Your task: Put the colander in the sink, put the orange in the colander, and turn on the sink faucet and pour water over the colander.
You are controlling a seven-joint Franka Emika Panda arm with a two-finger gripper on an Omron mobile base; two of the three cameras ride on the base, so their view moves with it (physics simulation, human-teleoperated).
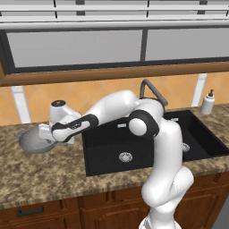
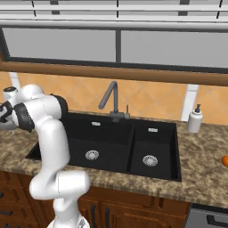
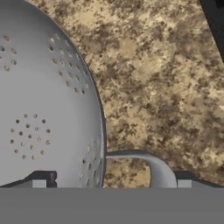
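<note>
We record a speckled brown granite counter (image 1: pixel 40 174) running beneath and around the gripper (image 3: pixel 111 181), with a black rectangular double-basin sink (image 1: pixel 112 143) set into it just to the gripper's right in the left base view; both basins show round silver drains and no water. Behind that sink, further from the gripper, stands the dark grey gooseneck sink faucet (image 2: pixel 110 99), and beyond the far basin a white soap dispenser bottle (image 2: pixel 194 119). Directly under the gripper sits the round grey perforated metal colander (image 1: pixel 35 141), upright on the counter left of the sink. In the hand view, we see its rim and one curved side handle (image 3: pixel 146 162) lying between the two dark fingertips, which stand wide apart, one over the bowl's inside and one over bare counter outside the handle. We judge the jaws spread wide and closed on nothing. Whether a fingertip touches the metal, we cannot tell. The small bright orange fruit (image 2: pixel 225 160) lies on the counter far from the gripper, past the sink's right end, at the edge of the right base view.
</note>
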